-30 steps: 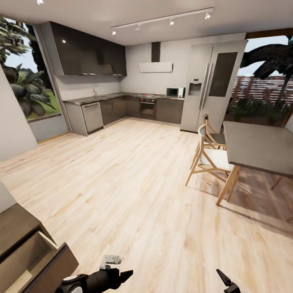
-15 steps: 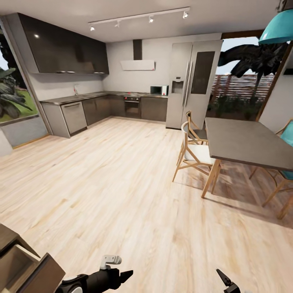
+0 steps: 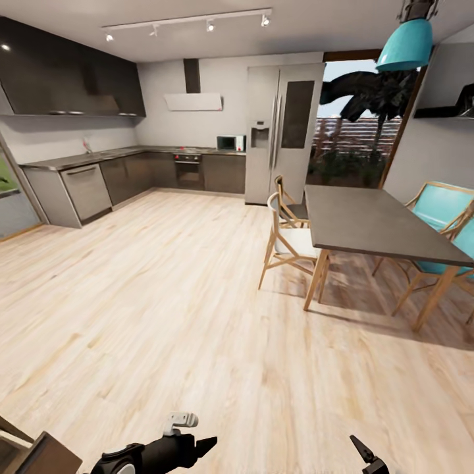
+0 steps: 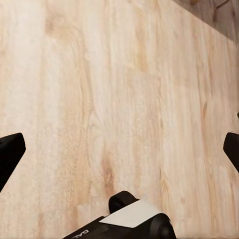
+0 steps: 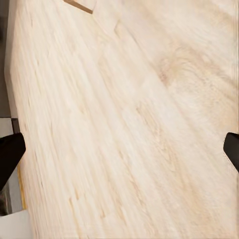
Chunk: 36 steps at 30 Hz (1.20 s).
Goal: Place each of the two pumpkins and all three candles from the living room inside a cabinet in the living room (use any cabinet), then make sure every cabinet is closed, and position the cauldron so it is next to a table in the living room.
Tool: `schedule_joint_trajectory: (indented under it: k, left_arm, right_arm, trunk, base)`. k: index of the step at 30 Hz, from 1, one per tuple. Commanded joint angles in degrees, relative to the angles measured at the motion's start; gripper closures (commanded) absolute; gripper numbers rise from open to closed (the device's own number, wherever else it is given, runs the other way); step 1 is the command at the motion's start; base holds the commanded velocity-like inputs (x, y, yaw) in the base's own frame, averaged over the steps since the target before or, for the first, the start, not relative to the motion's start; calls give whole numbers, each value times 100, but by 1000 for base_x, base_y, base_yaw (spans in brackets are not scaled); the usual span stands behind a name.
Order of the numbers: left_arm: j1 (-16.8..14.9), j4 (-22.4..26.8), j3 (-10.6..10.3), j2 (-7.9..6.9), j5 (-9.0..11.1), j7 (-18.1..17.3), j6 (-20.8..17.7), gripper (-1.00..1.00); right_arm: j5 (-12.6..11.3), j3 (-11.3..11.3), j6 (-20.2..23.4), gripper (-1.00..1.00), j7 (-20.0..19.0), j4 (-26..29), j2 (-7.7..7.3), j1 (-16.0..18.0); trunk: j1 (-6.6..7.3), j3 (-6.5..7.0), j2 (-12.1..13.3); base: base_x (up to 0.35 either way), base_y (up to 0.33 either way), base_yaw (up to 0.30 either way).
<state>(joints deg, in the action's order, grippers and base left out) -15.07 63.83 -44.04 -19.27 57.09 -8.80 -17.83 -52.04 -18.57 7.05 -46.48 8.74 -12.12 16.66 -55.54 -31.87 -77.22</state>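
The pumpkins, the candles and the cauldron are out of view. A corner of the dark brown cabinet (image 3: 41,454), with a drawer standing out, sits at the bottom left edge of the head view. My left gripper (image 3: 201,445) hangs low over bare wooden floor beside that corner. In the left wrist view the left gripper (image 4: 119,154) is open, with only floor between its fingers. My right gripper (image 3: 362,454) is at the bottom right. In the right wrist view the right gripper (image 5: 119,149) is also open over the floor and holds nothing.
A grey-topped table (image 3: 368,220) stands ahead on the right with wooden chairs (image 3: 289,240) and teal chairs (image 3: 444,210). A teal lamp (image 3: 408,46) hangs above it. Kitchen counters (image 3: 85,184) and a fridge (image 3: 280,131) line the far wall. Wide wooden floor (image 3: 164,283) lies between.
The camera has swung to the right: the cabinet has slid to the bottom left corner and the table has come further into view. Both grippers keep their pose.
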Motion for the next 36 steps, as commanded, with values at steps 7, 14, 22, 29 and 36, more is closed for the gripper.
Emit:
schedule_joint_trajectory:
  k: [7, 14, 22, 29, 36]
  left_arm:
    - [-5, -1, -8, 1, 48, 1, -19, -100]
    - [-5, -108, -8, 28, 43, 1, -19, -100]
    - [-5, -180, -8, 76, 39, 1, -19, -100]
    - [-5, -185, -8, 80, 39, 1, -21, -100]
    - [-5, -192, -8, 81, 41, 1, -24, -100]
  right_arm:
    - [-60, 2, 59, -100, -19, -4, -1, 4]
    - [-60, 2, 59, -100, -18, -4, -1, 4]
    - [-60, 2, 60, -100, -19, -4, -1, 4]
    - [-60, 2, 59, -100, -23, -4, -1, 4]
    - [-60, 2, 59, -100, -27, -4, -1, 4]
  trunk:
    - [0, -35, -3]
    - [0, -65, -3]
    - [0, -98, -3]
    - [0, -128, -3]
    - [0, -158, -3]
  base:
    - [0, 0, -248]
    - [0, 0, -248]
    - [0, 0, -248]
    - [0, 0, -248]
    - [0, 0, -248]
